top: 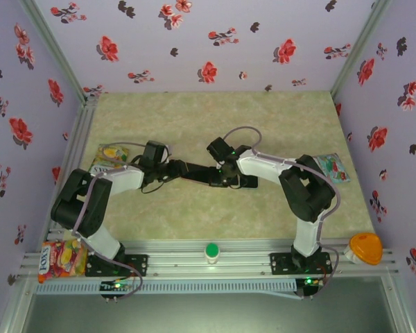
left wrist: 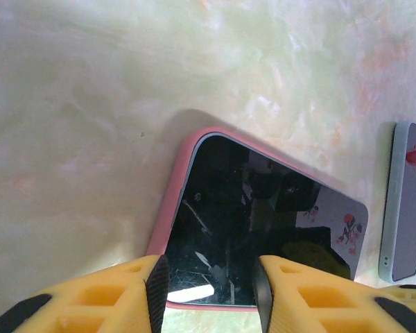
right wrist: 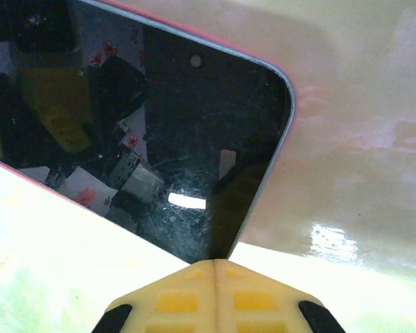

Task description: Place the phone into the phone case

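1 phone + 1 case

Phone cropped top-left, right wrist view; grey slab cropped at right edge, left wrist view.

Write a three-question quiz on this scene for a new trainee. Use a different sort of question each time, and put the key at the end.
1. True or false: the right gripper is shut, with its fingertips together at a corner of the phone.
2. Multiple choice: the rim around the phone's black screen is A) green, B) pink, C) yellow.
3. Short answer: what colour is the round button at the near edge of the table?
Key: 1 true; 2 B; 3 green.
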